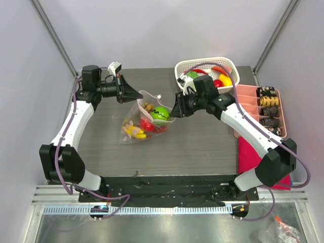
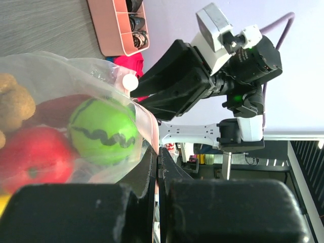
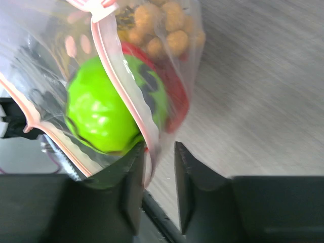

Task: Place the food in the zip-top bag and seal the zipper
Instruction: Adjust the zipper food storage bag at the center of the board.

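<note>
The clear zip-top bag [image 1: 143, 121] hangs low over the table between my two grippers. Inside it lies food: a green round fruit [image 1: 161, 114] [image 2: 104, 131] [image 3: 98, 114], a brown berry cluster [image 1: 148, 106] [image 3: 162, 23], red pieces [image 1: 147, 124] and yellow bananas [image 1: 133, 130]. My left gripper [image 1: 137, 94] [image 2: 158, 150] is shut on the bag's upper left mouth edge. The right gripper [image 1: 174, 112] [image 3: 159, 148] straddles the right mouth edge. The pinkish zipper [image 3: 114, 66] rests against one finger, with a gap to the other.
A white lattice basket [image 1: 202, 64] with more toy foods stands at the back right. A pink compartment tray [image 1: 244, 101] with dark items sits to its right, above a magenta cloth [image 1: 248, 152]. The right arm [image 2: 202, 76] fills the left wrist view's background.
</note>
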Available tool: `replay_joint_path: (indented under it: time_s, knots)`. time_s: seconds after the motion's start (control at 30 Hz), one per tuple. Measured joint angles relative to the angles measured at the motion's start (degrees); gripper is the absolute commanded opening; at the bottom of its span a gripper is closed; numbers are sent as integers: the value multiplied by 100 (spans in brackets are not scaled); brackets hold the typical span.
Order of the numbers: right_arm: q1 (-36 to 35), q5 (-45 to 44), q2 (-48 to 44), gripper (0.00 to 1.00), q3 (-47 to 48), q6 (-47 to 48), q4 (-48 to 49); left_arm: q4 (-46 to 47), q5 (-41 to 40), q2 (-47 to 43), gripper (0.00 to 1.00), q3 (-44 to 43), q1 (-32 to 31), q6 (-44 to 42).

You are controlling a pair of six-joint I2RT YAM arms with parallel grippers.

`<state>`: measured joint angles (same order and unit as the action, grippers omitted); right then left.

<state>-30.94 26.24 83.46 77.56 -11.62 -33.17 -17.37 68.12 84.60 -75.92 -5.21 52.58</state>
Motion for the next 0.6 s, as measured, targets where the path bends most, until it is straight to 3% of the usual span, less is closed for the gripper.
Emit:
replay_joint_path:
  time_s: [0.07, 0.27, 0.43, 0.6]
  knots:
    - [0, 114, 61, 1, -39, -166, 90, 0, 2, 0, 0, 0, 0, -2]
    - [72, 295, 94, 1, -28, -514, 170, -496, -72, 0, 0, -63, 0, -444]
    - [125, 662, -127, 1, 144, -970, 155, -2677, -1021, -7, 0, -1123, -13, -2319]
    - [83, 1178, -664, 1, 299, -1506, 229, -4159, -1917, -304, 0, -1827, -184, -3860]
